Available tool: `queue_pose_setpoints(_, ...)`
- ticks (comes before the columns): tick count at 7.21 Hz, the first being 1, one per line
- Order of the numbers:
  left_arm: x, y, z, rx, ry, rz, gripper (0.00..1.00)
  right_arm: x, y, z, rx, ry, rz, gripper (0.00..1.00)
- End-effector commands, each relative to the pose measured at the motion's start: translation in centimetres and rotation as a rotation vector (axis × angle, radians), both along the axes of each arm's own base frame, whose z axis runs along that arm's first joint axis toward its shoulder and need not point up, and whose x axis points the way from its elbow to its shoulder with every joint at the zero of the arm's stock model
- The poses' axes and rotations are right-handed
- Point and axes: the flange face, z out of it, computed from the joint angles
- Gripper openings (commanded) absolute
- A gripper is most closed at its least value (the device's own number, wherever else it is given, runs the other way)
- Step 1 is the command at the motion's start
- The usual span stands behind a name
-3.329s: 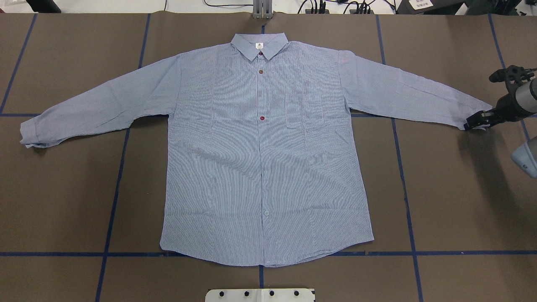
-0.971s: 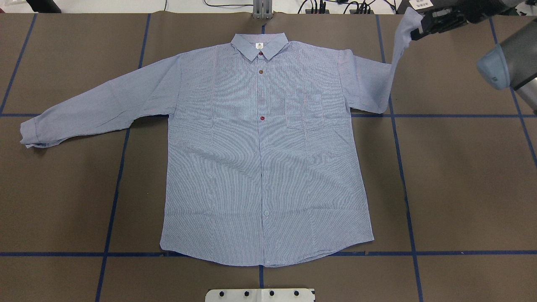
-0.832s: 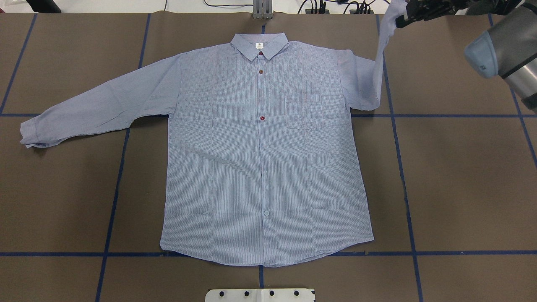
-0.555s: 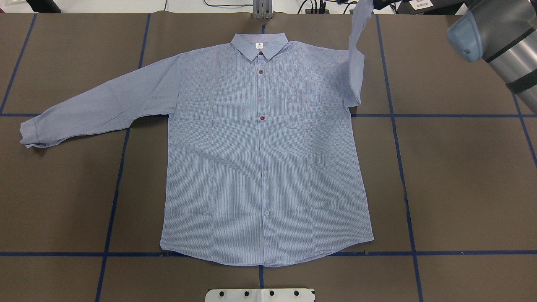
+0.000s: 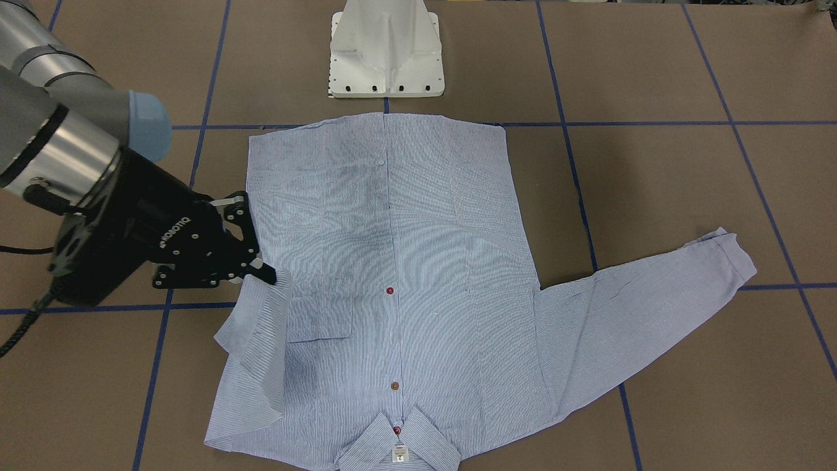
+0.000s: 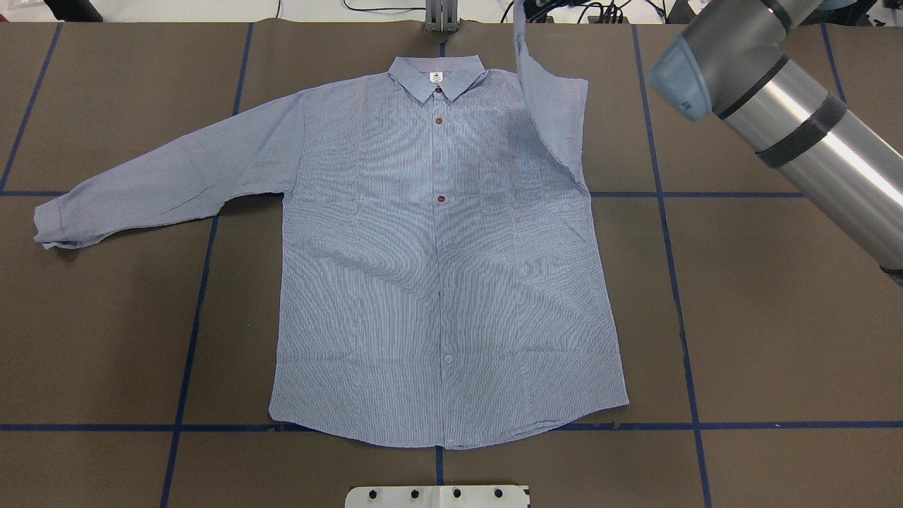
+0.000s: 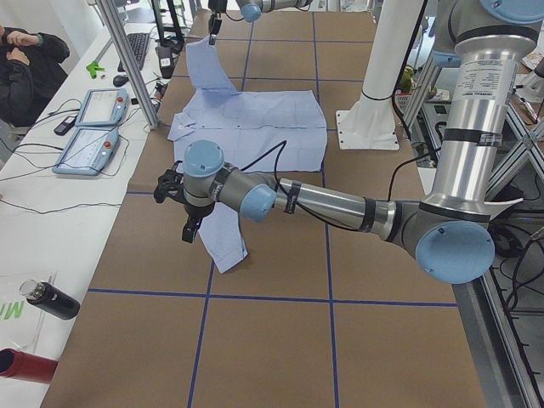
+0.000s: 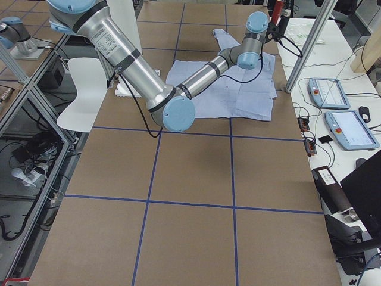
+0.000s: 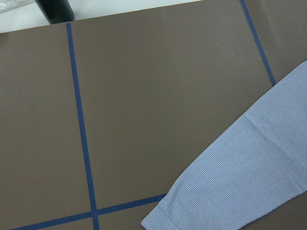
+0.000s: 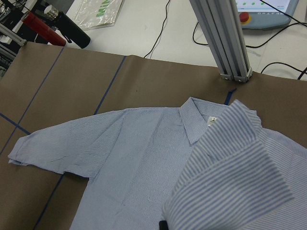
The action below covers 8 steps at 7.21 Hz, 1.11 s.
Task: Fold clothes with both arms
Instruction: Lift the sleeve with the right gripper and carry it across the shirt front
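One shirt [image 6: 437, 282]: light blue with fine stripes, spread front up on the brown table [image 6: 776, 317], collar [image 6: 437, 74] at the edge far from the robot, hem toward the white base [image 5: 386, 52]
Right sleeve [image 6: 554, 113]: lifted off the table from the shoulder and bent in over the shirt's chest
Right cuff [image 5: 261, 307]: up in the air above the pocket side of the chest, with the sleeve cloth hanging below it in a loose fold
Right gripper [image 5: 258, 271]: jaws closed on the edge of the right cuff; in its wrist view the striped cuff fills the lower right, with the collar and the other sleeve beyond it
Left sleeve [image 6: 162, 183]: flat on the table, stretched out from the body, its left cuff [image 6: 53, 226] near a crossing of the tape lines [image 6: 190, 339]
Left gripper [image 7: 189, 228]: seen only from the side camera, pointing down above the left cuff; it seems clear of the cloth, though the angle is poor, and the jaws are open
Buttons [image 6: 441, 199]: red and brown ones run down the front from the collar
Person [image 7: 25, 59]: in dark clothes at the bench beside the table
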Motion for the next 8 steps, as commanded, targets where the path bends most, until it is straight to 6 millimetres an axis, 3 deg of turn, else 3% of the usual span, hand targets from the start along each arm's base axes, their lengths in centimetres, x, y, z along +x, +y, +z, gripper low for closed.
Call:
queue_pose_setpoints(1,0.0,0.1,0.2,-0.003,0.000,-0.001,1.00,-2.7,0.0,-2.1,0.020,0.000,0.006,0.00)
queue_pose_setpoints(5,0.0,0.1,0.3,-0.006,0.000,-0.001,1.00,-11.2,2.0,-0.1,-0.015,0.046,-0.041,0.00)
queue_pose_setpoints(6,0.0,0.1,0.2,-0.004,0.000,-0.001,1.00,-14.3,2.6,0.1,-0.016,0.067,-0.031,0.00)
queue_pose_setpoints(8,0.0,0.1,0.3,-0.007,0.000,-0.002,1.00,-19.2,1.9,-0.3,-0.047,0.105,-0.052,0.00)
